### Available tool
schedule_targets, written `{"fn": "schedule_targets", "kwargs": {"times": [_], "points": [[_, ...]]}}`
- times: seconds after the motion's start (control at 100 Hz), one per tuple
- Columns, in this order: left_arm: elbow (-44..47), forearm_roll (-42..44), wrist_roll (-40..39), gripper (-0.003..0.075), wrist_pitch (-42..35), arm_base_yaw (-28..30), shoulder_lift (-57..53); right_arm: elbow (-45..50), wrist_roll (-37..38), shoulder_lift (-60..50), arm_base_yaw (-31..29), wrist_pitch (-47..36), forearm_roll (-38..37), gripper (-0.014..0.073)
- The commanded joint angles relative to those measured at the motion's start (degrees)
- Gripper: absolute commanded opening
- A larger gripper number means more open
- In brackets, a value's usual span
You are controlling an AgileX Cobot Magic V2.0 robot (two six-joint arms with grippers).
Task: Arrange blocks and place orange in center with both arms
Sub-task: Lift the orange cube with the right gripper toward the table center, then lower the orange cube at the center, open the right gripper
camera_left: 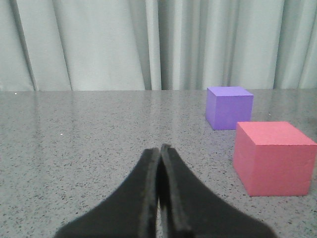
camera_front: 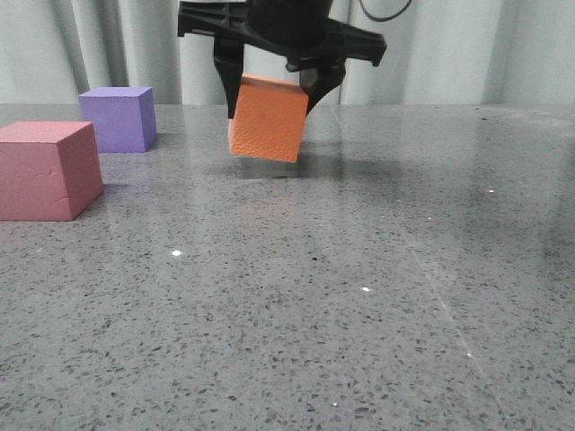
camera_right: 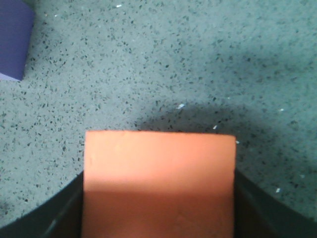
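Note:
My right gripper [camera_front: 271, 94] is shut on the orange cube [camera_front: 268, 118] and holds it tilted a little above the table, at the back centre. In the right wrist view the orange cube [camera_right: 158, 183] fills the space between the two black fingers. The pink-red cube [camera_front: 47, 169] sits on the table at the left, and the purple cube [camera_front: 119, 118] stands just behind it. My left gripper [camera_left: 159, 151] is shut and empty, low over the table, with the pink-red cube [camera_left: 272, 157] and the purple cube [camera_left: 229, 106] off to one side ahead of it.
The table [camera_front: 359, 296] is grey speckled stone. A pale curtain [camera_front: 503, 49] hangs along its far edge. A corner of the purple cube [camera_right: 14, 39] shows in the right wrist view.

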Motion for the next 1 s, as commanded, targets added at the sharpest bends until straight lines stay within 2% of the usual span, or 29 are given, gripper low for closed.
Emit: {"fn": "schedule_targets", "kwargs": {"times": [0.0, 0.45, 0.55, 0.65, 0.72, 0.99], "points": [[3.15, -0.46, -0.11, -0.0019, -4.35, 0.09, -1.91, -2.14, 1.16, -2.66, 0.04, -1.70, -1.84, 0.0160], [3.15, -0.46, -0.11, -0.0019, -4.35, 0.09, -1.91, -2.14, 3.38, -2.60, 0.04, -2.79, -5.44, 0.0171], [3.15, -0.46, -0.11, -0.0019, -4.35, 0.09, -1.91, -2.07, 3.38, -2.60, 0.04, -2.97, -5.44, 0.0252], [3.15, -0.46, -0.11, -0.0019, -4.35, 0.09, -1.91, -2.07, 3.33, -2.60, 0.04, -2.86, -5.44, 0.0390], [3.15, -0.46, -0.11, -0.0019, -4.35, 0.09, -1.91, -2.07, 3.33, -2.60, 0.04, -2.86, -5.44, 0.0451], [3.15, -0.46, -0.11, -0.0019, -4.35, 0.09, -1.91, -2.07, 3.33, -2.60, 0.04, -2.74, -5.39, 0.0556]]}}
